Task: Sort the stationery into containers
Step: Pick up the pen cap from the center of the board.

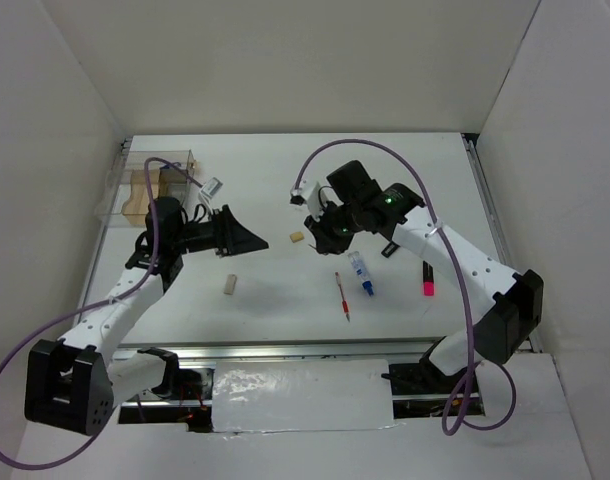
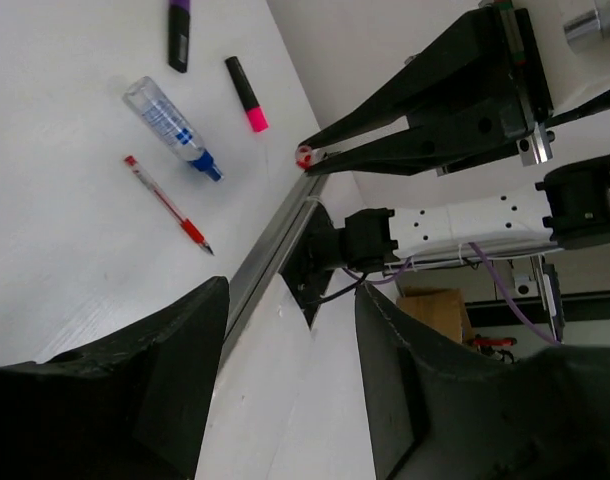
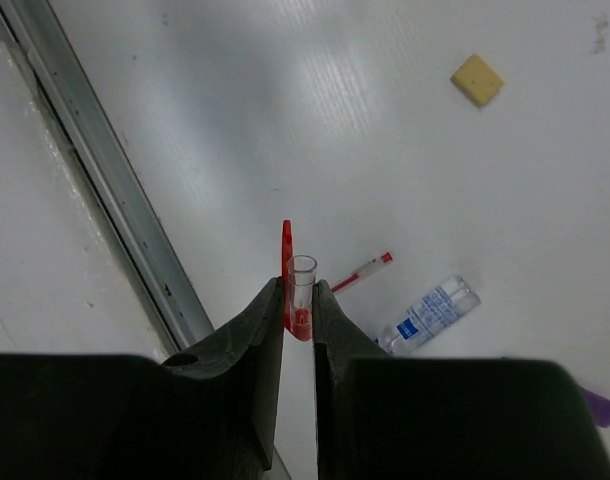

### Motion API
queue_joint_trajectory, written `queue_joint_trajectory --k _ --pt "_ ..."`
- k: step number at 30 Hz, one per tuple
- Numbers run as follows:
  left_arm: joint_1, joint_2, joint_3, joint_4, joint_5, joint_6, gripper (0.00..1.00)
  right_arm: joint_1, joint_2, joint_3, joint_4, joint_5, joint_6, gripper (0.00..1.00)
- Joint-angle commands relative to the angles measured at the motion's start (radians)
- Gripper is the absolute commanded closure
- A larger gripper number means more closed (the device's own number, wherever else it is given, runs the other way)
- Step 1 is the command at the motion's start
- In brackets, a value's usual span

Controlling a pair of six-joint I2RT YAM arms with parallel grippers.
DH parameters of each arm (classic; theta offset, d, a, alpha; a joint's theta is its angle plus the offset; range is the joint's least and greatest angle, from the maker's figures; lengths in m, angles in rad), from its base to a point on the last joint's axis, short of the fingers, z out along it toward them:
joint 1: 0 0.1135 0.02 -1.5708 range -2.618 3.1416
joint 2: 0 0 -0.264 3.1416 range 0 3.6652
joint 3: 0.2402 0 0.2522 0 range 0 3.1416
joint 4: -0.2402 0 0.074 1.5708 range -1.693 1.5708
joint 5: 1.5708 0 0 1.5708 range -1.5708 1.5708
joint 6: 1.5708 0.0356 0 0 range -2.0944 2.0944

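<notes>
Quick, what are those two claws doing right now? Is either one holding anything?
Left gripper: fingers open, holding nothing.
Right gripper: fingers shut on a small clear pen cap with a red clip.

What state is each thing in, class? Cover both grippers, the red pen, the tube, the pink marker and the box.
left gripper: open, empty.
right gripper: shut on a small clear cap with a red clip.
red pen: lying flat, not held.
blue-capped tube: lying flat, cap on.
pink-black marker: lying flat, cap on.
clear box: upright, tan blocks inside.
</notes>
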Motion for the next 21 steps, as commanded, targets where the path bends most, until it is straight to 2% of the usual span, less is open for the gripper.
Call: queue_joint_trajectory --k 1,9,10,11,13,15,17,21 --pt "-0.043 -0.011 -0.038 0.193 -0.003 -0.068 0.35 0.045 -0.037 0.029 0.041 0.013 0.012 1.0" --pt "-0.082 -0.023 -0.108 0.341 -0.024 -0.082 0.45 0.085 -0.053 0.033 0.036 -0.056 0.06 1.0" --pt "-0.092 -0.01 -0.093 0.314 -0.039 -0.077 0.48 0.096 -0.053 0.026 0.042 -0.043 0.069 1.0" --pt "-0.098 0.002 -0.073 0.195 -0.055 -0.044 0.55 0.103 -0.059 0.022 0.047 -0.033 0.075 1.0" --pt "-0.111 0.038 0.005 0.059 -0.095 -0.001 0.58 0.139 -0.066 0.001 0.071 0.015 0.08 1.0" --pt "-0.112 0.053 0.049 -0.027 -0.101 0.013 0.58 0.172 -0.082 -0.019 0.105 0.072 0.074 1.0" --pt "-0.121 0.076 0.054 -0.036 -0.086 -0.03 0.52 0.227 -0.097 -0.057 0.13 0.175 0.066 1.0" --pt "-0.134 0.101 0.02 0.002 -0.067 -0.122 0.47 0.254 -0.1 -0.07 0.16 0.244 0.062 1.0"
